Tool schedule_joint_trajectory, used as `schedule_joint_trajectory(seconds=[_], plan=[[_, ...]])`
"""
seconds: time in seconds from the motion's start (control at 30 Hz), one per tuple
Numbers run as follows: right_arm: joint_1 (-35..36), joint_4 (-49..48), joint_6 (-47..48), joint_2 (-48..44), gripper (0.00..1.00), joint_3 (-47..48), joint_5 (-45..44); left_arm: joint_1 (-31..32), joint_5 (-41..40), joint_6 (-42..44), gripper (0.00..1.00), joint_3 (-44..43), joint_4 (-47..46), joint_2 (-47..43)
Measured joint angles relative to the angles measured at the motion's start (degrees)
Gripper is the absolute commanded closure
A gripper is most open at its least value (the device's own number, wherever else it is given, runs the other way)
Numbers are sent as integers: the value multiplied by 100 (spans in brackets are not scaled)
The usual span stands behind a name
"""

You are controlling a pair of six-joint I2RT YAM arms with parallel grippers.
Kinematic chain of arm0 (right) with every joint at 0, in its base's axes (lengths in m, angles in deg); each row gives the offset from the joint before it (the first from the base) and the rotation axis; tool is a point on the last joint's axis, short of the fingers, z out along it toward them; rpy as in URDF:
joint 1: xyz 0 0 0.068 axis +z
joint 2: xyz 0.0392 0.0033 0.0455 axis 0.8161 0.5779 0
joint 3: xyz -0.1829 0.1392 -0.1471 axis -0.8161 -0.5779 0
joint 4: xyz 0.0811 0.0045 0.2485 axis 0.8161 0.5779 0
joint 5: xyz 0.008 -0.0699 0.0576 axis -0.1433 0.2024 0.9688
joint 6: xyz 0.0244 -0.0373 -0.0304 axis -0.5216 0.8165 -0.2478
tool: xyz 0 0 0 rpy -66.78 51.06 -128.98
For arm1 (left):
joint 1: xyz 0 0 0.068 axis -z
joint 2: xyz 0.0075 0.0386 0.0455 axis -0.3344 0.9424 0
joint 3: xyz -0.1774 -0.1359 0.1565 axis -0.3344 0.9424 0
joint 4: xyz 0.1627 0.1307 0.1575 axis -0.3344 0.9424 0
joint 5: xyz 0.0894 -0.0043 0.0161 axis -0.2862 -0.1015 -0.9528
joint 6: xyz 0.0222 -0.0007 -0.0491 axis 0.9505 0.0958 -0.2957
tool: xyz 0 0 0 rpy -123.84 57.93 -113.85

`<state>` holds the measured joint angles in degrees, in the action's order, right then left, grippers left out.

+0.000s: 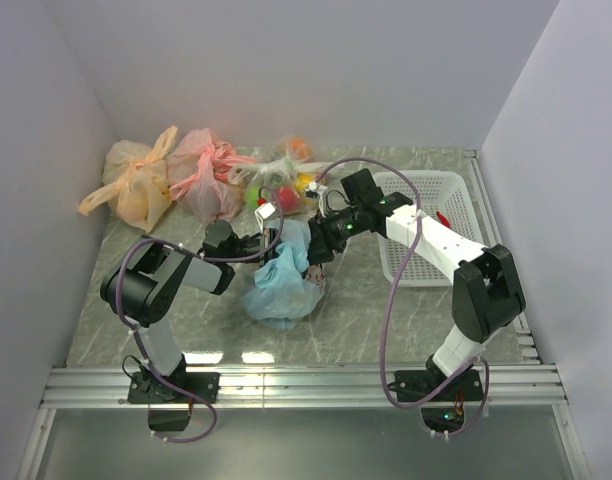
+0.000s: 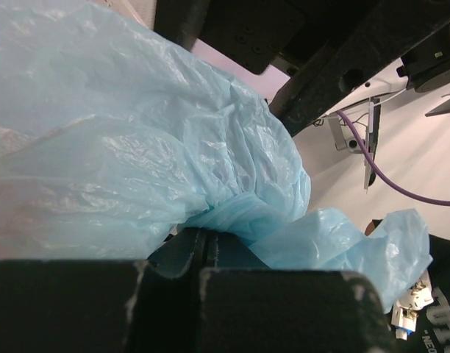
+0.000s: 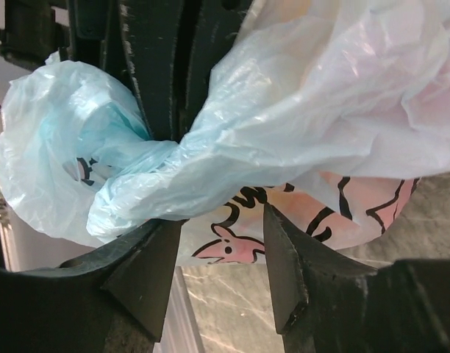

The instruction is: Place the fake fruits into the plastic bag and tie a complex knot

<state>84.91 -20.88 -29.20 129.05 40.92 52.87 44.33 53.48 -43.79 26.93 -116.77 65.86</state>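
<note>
So, left gripper [image 1: 274,243]: clamped tight on a bunched neck of the plastic bag [image 1: 282,288] | right gripper [image 3: 218,268]: half open, bag plastic at its tips, not pinched | bag: mid table [image 1: 356,320], between both arms, white basket [image 1: 426,200] well right.

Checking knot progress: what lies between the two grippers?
Only a bunched stretch of the plastic bag, running from the left gripper to the right gripper. The top external view shows this.
</note>
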Motion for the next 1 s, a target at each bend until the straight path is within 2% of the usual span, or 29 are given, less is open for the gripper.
schedule_joint_trajectory(seconds=[0.27, 0.5, 1.0], plan=[[157, 264, 422, -44, 52, 214, 125, 2, 15, 2, 99, -7, -15, 15], [321, 535, 767, -79, 53, 385, 345, -7, -4, -7, 99, -31, -15, 92], [551, 286, 654, -79, 58, 385, -348, 42, -4, -153, 99, -48, -15, 155]])
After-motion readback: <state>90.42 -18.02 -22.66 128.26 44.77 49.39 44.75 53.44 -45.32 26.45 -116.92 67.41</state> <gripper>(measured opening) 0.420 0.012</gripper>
